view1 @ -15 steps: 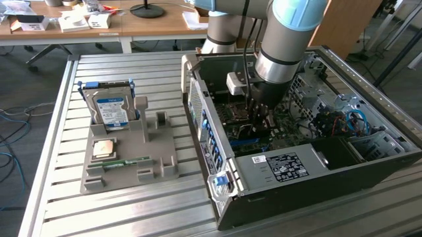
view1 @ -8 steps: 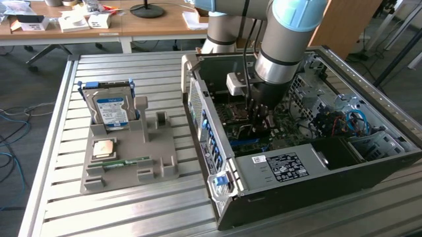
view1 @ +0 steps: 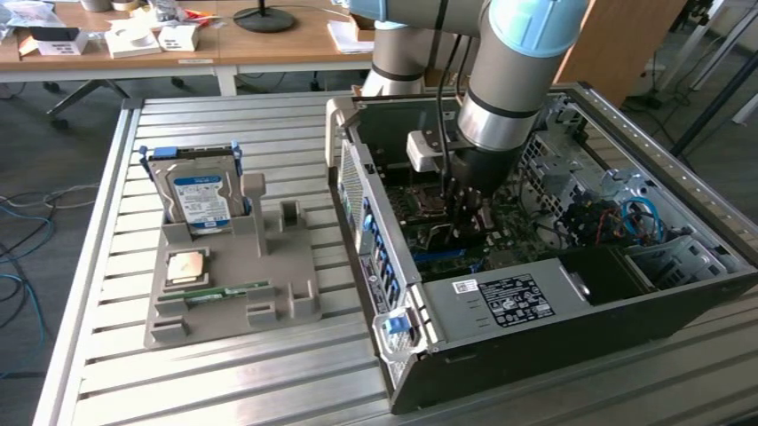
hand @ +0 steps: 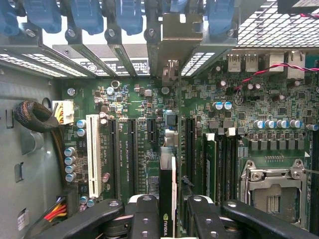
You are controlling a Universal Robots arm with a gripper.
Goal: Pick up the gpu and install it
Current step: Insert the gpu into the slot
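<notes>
1. Install step in hand: gripper (hand: pixel 172 206) clamped on the gpu (hand: pixel 166 220), held edge-on over the motherboard (hand: pixel 149 99) inside the computer case (view1: pixel 569 302).
2. Probably calls for lining up the card edge exactly with its slot.
3. Hidden under the card: the target slot. Impossible to tell whether already touching.

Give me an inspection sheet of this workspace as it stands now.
surface: slatted metal table bearing a grey parts holder and an open computer case.
job's things: gpu held edge-on over the motherboard slots inside the case; whether it is seated cannot be told.
clutter: hard drive upright, processor chip and memory stick in the holder.
tool: shut on the gpu.
cables: black sleeved bundle, red-yellow wires and blue cables in the case; loose cables on the floor.
surroundings: wooden desks behind the table.
</notes>
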